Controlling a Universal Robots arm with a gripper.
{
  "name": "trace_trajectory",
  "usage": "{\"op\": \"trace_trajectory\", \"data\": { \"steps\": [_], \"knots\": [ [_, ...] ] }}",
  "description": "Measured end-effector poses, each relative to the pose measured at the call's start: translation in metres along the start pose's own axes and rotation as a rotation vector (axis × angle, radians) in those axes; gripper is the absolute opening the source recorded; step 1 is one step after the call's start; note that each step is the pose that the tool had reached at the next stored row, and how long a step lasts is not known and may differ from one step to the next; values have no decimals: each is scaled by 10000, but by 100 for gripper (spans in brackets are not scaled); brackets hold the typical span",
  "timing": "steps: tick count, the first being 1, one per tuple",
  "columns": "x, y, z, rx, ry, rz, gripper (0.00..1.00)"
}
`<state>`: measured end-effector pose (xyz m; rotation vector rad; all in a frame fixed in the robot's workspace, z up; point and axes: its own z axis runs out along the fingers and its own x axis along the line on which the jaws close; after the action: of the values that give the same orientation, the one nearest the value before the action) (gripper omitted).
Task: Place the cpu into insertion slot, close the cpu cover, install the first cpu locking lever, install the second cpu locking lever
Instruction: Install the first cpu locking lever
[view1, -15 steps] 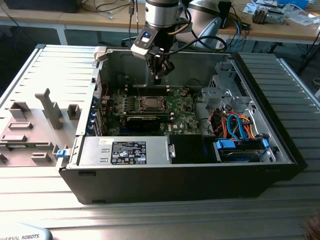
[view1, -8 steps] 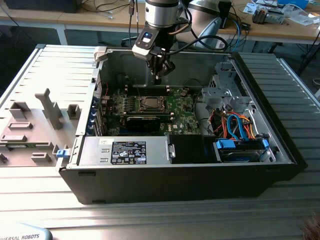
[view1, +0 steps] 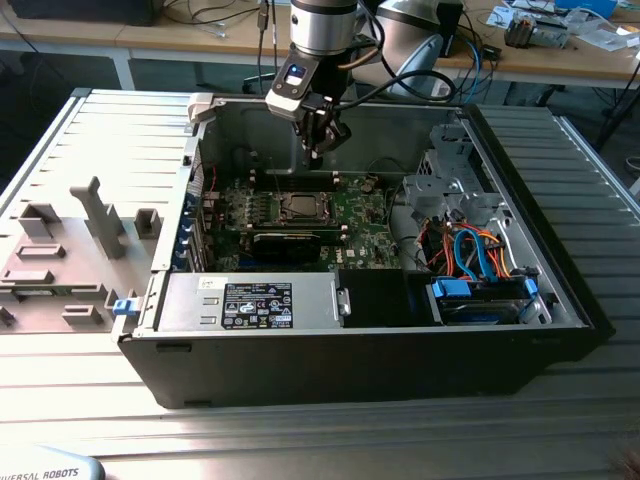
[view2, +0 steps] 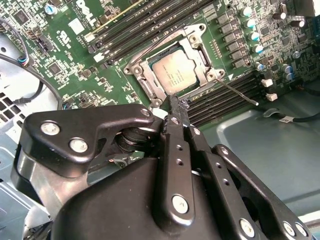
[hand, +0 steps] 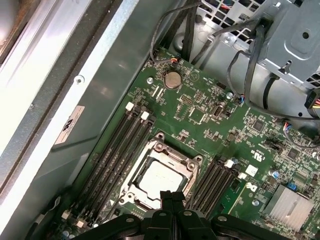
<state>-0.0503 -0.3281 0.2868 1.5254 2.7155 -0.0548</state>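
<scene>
The gripper (view2: 173, 102), pinched shut on nothing, hangs just above the cpu (view2: 176, 75) seated under its cpu cover (view2: 199, 56); I'd push the loose locking lever (view2: 240, 94) beside the tips down squarely, without slipping off.

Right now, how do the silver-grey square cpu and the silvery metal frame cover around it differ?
The silver-grey square cpu is a solid plate; the silvery metal cpu cover is an open-windowed frame. The cpu sits inside the window; the cover rims it. Both are metallic and lie flat.
</scene>
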Motion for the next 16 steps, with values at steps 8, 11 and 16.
{"op": "trace_trajectory", "data": {
  "steps": [8, 11, 16],
  "knots": [
    [0, 0, 0, -11, -5, -279, 11],
    [0, 0, 0, -14, -7, -356, 11],
    [0, 0, 0, -18, -8, -428, 11]
  ]
}}
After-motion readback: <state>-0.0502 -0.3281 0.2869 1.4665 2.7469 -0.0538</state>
